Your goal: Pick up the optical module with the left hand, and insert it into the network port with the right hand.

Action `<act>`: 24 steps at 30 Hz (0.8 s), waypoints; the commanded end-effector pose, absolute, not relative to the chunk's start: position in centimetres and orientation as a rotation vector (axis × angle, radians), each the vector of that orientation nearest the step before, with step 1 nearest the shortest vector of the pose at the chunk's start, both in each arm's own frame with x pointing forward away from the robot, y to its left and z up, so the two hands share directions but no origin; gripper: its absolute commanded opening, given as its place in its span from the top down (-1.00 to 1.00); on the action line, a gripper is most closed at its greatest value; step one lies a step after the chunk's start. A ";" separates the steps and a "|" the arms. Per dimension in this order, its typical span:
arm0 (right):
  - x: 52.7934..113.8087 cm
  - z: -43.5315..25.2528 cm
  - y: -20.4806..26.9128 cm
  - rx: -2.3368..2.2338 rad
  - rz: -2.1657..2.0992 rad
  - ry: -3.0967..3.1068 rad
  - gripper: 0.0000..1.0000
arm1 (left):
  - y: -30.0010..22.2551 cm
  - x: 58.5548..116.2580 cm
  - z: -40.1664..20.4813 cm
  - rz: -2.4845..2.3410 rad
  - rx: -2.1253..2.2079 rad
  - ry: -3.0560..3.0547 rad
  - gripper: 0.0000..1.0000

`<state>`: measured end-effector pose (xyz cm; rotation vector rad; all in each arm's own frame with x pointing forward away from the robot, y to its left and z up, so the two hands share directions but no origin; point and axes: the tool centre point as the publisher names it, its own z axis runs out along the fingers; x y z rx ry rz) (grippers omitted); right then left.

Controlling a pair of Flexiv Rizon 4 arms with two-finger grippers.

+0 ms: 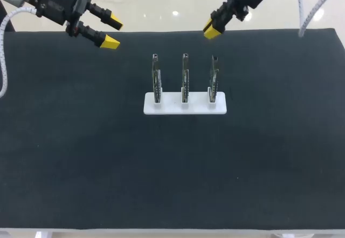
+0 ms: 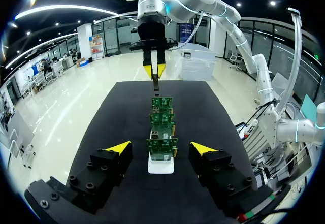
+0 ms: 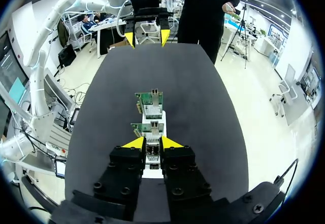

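Observation:
Three green circuit boards with network ports stand upright in a row on a white holder mid-table. My right gripper hovers behind the row's right end, above the table's far edge. It is shut on a slim dark optical module that hangs below its tips. In the right wrist view the gripper looks along the row of boards. My left gripper is at the far left, open and empty. In its own view the left gripper faces the nearest board.
The black mat covers the whole table, with bare room in front of and beside the holder. White cables hang at the arms' sides.

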<state>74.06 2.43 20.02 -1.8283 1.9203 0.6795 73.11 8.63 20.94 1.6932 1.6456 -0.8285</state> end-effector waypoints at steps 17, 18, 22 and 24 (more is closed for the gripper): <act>73.4 18.2 0.9 -1.815 0.672 1.901 1.00 | 8.6 73.2 21.0 -0.828 1.696 1.649 -1.00; 73.4 18.1 0.9 -1.815 0.673 1.901 1.00 | 8.6 73.2 21.0 -0.828 1.696 1.649 -1.00; 73.7 18.2 0.8 -1.817 0.679 1.898 1.00 | 8.6 73.2 21.0 -0.828 1.696 1.649 -1.00; 73.8 18.2 0.8 -1.819 0.680 1.896 1.00 | 8.6 73.2 21.0 -0.828 1.696 1.649 -1.00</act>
